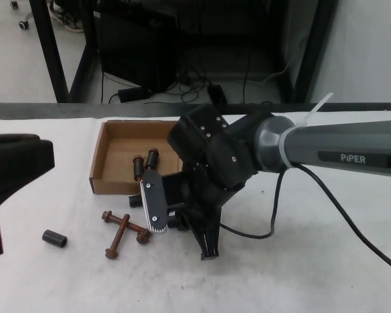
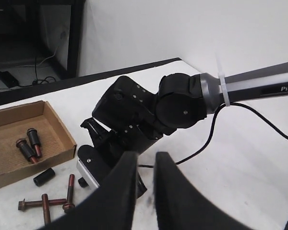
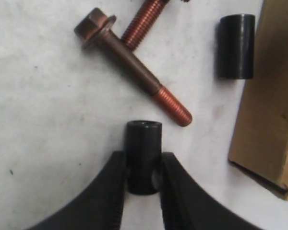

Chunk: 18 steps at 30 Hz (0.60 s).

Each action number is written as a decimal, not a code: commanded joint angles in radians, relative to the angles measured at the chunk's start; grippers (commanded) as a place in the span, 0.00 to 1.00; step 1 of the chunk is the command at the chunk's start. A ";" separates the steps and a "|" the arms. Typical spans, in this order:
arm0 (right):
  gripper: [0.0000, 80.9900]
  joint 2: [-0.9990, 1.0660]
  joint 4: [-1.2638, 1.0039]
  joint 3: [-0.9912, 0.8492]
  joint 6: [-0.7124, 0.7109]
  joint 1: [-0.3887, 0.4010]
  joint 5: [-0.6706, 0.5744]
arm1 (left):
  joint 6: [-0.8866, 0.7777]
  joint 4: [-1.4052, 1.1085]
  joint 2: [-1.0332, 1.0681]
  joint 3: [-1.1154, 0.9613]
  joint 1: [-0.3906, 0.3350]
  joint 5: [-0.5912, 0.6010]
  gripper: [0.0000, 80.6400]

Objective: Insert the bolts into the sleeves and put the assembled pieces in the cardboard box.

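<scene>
Black sleeve pinched btwn R jaws

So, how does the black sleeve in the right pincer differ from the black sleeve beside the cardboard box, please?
The held black cylindrical sleeve is clamped in the right pincer; the loose black sleeve lies free. The held one sits apart from the cardboard box; the loose one lies beside it. Both are black tubes.

Black sleeves, rust-brown bolts, tan cardboard box
</scene>
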 commanded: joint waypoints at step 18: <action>0.00 -0.470 0.396 0.005 0.476 0.055 -0.013 | -0.150 0.049 -0.003 0.001 -0.005 -0.004 0.17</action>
